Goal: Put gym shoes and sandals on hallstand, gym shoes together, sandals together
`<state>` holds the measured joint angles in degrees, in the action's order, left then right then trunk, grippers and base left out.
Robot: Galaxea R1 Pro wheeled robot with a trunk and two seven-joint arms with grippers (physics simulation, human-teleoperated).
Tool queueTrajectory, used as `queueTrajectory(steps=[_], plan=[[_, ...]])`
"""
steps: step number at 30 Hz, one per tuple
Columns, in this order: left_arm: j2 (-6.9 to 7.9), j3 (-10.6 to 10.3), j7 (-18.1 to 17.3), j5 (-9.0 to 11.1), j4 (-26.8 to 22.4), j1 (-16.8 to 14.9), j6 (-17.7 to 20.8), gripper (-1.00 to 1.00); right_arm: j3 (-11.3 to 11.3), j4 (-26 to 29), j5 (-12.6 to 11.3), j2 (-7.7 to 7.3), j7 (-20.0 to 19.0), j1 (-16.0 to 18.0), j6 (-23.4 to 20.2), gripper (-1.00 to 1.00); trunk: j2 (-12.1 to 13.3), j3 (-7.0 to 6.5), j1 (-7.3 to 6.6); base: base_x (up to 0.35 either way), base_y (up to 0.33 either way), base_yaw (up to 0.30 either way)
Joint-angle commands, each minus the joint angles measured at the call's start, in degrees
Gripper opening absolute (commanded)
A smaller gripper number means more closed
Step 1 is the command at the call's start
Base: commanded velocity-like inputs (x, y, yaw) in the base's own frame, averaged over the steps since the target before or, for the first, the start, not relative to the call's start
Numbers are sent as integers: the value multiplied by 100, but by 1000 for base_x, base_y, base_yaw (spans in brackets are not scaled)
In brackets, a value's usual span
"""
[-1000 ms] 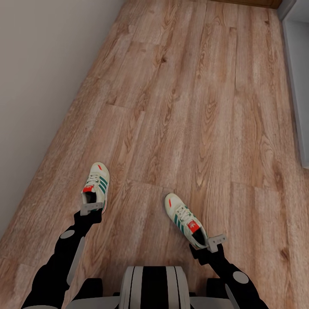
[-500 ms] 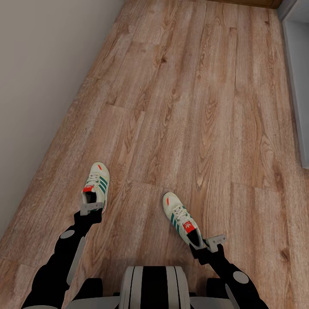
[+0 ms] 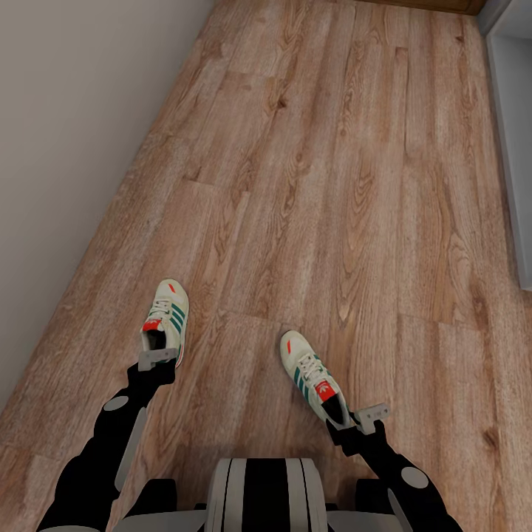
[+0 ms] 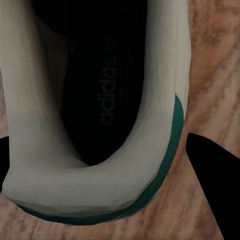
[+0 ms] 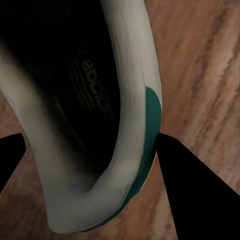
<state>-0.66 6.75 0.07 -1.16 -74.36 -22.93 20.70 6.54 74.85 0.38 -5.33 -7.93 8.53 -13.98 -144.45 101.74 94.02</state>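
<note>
Over the corridor floor (image 3: 310, 185), each gripper pinches one gym shoe by its heel: the left gripper (image 3: 157, 360) holds the left shoe (image 3: 167, 321), the right gripper (image 3: 356, 417) the right shoe (image 3: 313, 376); racking both shoes and the sandals remains

A plain pale wall (image 3: 66, 133) runs along the left side of the corridor. At the far end sits a strip of brown wooden trim (image 3: 421, 6).
</note>
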Motion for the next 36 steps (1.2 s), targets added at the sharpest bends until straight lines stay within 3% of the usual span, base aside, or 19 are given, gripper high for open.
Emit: queueTrajectory(steps=[1,12,27,36], plan=[[-4,19,-2,-77,317,-1,30,-100,5,7,-4,-3,-9,0,-35,-100,-1,3,0,0,0,0],[-4,14,-6,-69,317,-1,30,-100,5,7,-3,-3,-12,0,-35,-100,-1,3,0,0,0,0],[-4,15,-1,-68,319,-1,42,-100,8,52,-3,40,15,0,-143,-100,19,-329,-38,0,0,0],[-1,21,1,-68,321,-1,55,-100,-5,73,-39,44,37,0,-937,-100,31,-529,-62,0,0,0]])
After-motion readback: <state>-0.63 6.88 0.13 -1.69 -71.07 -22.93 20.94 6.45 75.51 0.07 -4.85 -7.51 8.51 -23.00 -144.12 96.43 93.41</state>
